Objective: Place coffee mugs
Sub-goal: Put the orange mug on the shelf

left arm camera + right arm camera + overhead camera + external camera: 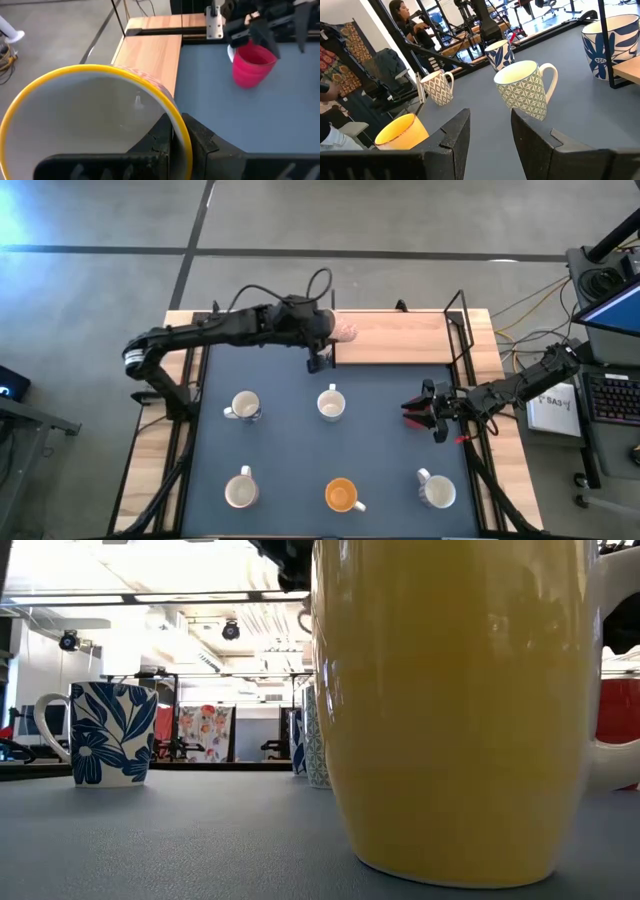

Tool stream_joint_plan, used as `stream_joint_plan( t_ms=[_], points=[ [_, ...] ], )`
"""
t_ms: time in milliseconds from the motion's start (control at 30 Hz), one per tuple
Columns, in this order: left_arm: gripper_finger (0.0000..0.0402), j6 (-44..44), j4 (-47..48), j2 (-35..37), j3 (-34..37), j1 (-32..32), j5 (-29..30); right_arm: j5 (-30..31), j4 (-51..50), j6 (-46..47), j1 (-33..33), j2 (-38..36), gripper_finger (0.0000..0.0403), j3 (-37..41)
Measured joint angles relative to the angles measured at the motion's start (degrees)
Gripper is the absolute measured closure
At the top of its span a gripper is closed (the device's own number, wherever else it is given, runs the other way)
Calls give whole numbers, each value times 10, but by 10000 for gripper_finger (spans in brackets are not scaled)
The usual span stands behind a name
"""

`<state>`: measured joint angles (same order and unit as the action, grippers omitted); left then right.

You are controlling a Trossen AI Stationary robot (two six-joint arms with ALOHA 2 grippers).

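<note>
My left gripper [325, 345] is shut on a coffee mug [344, 330] with a yellow rim, a white inside and a pinkish outside. It holds the mug above the wooden strip [400, 340] at the table's far edge. Several more mugs stand upright on the grey mat: two patterned ones [243, 406] [331, 404] in the far row, and a white one [240, 491], an orange one [342, 495] and another white one [436, 490] in the near row. My right gripper [490, 120] waits open at the table's right side, with a red mug [252, 65] right by its fingers. My left gripper pinches the mug's wall at the rim [184, 131], one finger [159, 145] inside the mug and the other [212, 147] outside. The mug is lifted clear and tipped, its open mouth turned back toward the wrist. Whether my right gripper touches the red mug, I cannot tell.
Black rails [462, 330] frame the mat on the left and right. In the low view the orange mug [450, 710] fills the foreground, with a blue-flowered mug [110, 732] farther left. A person [405, 20] sits in the room beyond the table.
</note>
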<state>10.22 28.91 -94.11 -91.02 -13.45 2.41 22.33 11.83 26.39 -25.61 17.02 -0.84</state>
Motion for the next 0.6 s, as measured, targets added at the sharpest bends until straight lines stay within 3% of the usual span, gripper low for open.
stream_joint_plan(
  t_ms=[200, 600],
  points=[
    [391, -4, 58, -84, -105, -3, 1, 0, 0, 0, 0, 0, 271, 0],
    [391, -2, 303, -310, -438, -3, 4, 0, 0, 0, 0, 0, 271, 0]
  ],
)
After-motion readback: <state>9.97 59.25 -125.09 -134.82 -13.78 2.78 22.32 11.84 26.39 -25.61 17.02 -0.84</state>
